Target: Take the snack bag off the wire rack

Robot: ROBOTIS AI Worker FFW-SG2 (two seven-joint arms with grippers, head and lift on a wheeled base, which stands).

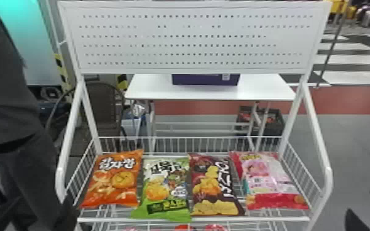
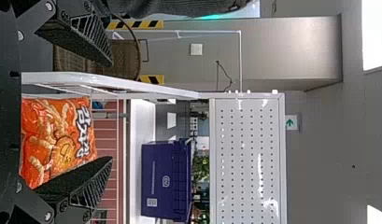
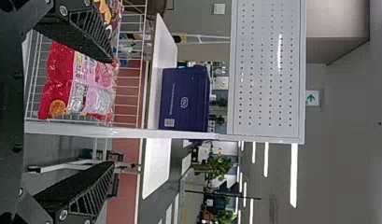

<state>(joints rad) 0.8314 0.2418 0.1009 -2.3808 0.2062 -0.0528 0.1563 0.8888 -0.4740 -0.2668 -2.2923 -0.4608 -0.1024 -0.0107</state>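
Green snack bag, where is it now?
In the head view, the green bag lies on the rack, left of centre, between the orange bag and brown bag.

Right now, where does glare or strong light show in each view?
Left wrist view: white glare blotches on the holed board; right wrist view: a pale glare streak on that board, with bright light strips beyond; head view: a teal surface glowing at left.
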